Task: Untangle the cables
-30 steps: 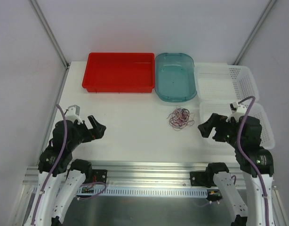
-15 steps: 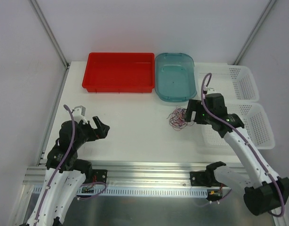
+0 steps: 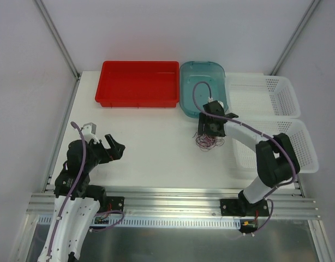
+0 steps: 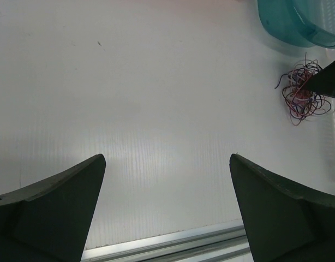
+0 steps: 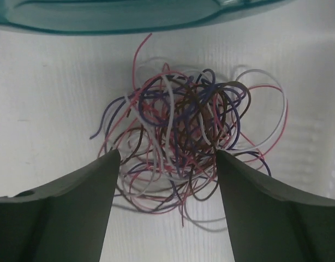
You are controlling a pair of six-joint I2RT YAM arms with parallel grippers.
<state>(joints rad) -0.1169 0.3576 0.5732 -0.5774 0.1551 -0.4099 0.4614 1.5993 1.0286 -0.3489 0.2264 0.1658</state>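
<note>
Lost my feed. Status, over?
Right end effector open, over the cables. Left end effector open, away. Cables tangled beside teal tray. Nothing blocking.

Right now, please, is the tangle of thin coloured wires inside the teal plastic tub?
No, the coloured wire tangle lies on the table, outside the teal tub.

The left arm [image 3: 75, 164] and right arm [image 3: 244, 130] have white link shells and black joint housings. A purple cable [image 3: 195, 95] runs along each. The fingers [image 5: 53, 213] are matte black wedges.
</note>
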